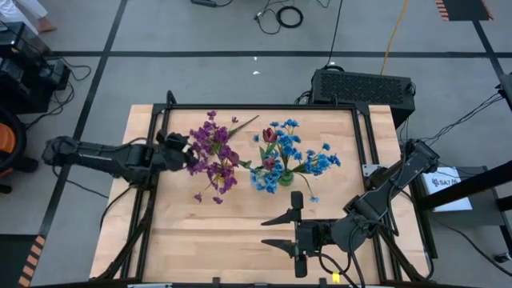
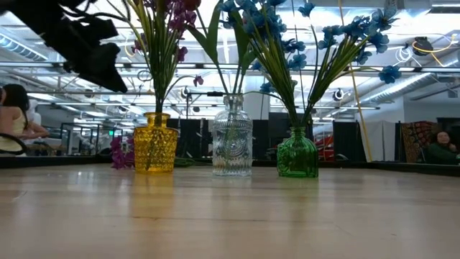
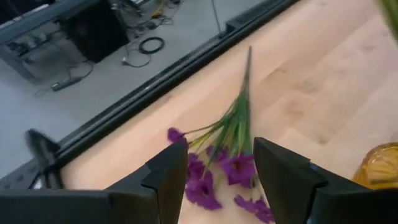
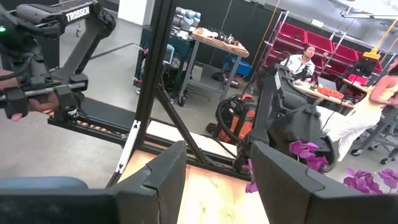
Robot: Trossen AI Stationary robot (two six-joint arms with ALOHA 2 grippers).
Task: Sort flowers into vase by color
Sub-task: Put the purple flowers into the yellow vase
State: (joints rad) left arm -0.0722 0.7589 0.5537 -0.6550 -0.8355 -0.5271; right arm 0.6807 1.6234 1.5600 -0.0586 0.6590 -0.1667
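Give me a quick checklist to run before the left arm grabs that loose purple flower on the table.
1. Purple flower lying flat on the wood: ok.
2. Left gripper over its blossoms, fingers apart either side: ok.
3. Fingers touching the sprig: no.
4. Yellow vase upright, already holding purple stems: ok.
5. Right gripper parked near the table's front edge, away from the vases: ok.
6. Stem pointing away from the yellow vase: ok.

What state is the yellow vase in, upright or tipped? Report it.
Upright. The yellow vase stands on its base on the table, with purple flowers rising from its neck.
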